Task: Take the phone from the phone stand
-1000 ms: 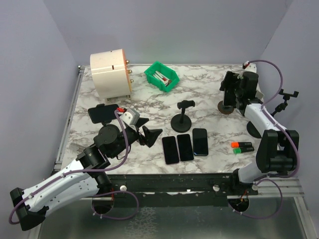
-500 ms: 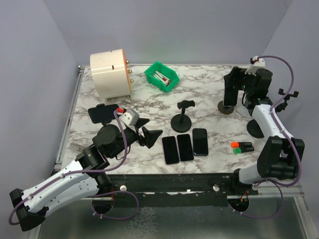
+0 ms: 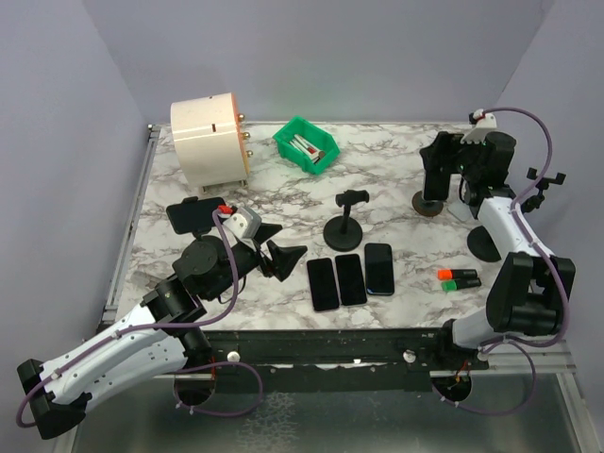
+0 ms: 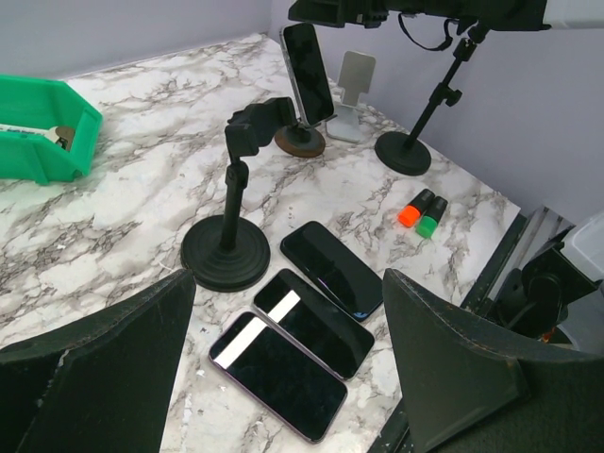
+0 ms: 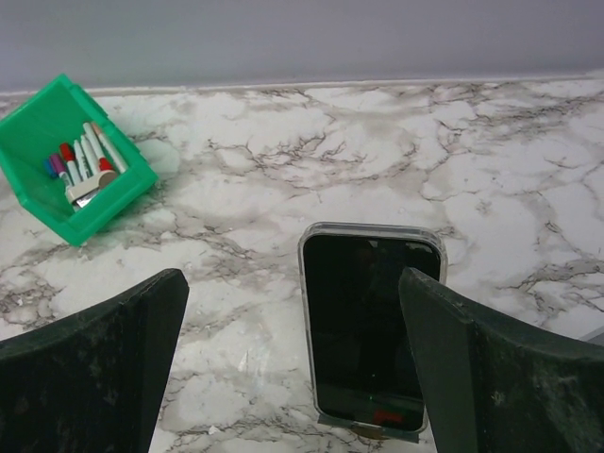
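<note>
Right wrist: right gripper (image 5: 291,278) (spread wide, like the left gripper (image 4: 288,278)) has shifted at the phone (image 5: 373,330).

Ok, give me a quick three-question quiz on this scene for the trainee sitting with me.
1. True or false: the right gripper is shut on the upright phone.
2. How many phones lie flat beside the empty black stand? A) two B) three C) four
3. Fill in: the markers lie in a ___ bin.

Key: 1 false, its jaws stand open on either side of it; 2 B; 3 green.
</note>
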`<state>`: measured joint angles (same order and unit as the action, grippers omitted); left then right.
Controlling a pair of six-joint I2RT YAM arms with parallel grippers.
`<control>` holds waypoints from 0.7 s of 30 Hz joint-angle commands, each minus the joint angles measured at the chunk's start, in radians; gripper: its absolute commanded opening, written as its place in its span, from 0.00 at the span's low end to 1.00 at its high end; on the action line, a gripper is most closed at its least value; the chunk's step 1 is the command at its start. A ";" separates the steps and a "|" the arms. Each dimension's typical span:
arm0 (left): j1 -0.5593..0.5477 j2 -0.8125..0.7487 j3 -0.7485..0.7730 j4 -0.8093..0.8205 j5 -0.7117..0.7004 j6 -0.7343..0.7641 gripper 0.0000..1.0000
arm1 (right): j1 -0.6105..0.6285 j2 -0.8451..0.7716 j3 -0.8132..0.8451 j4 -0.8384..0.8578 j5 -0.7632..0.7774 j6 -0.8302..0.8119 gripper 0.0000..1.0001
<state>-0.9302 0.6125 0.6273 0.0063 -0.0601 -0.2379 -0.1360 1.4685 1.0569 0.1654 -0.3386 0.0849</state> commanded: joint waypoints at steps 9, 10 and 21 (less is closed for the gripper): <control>0.004 -0.002 0.000 -0.003 -0.003 0.015 0.81 | -0.010 0.079 0.015 -0.011 0.032 -0.063 1.00; 0.005 -0.002 0.000 -0.003 -0.003 0.015 0.82 | -0.009 0.079 0.011 -0.011 0.042 -0.066 1.00; 0.004 0.000 0.002 -0.005 0.000 0.014 0.82 | -0.009 0.034 -0.047 0.019 0.119 -0.076 1.00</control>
<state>-0.9302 0.6136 0.6273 0.0059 -0.0605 -0.2371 -0.1394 1.5360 1.0279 0.1703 -0.2626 0.0257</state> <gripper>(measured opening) 0.814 0.995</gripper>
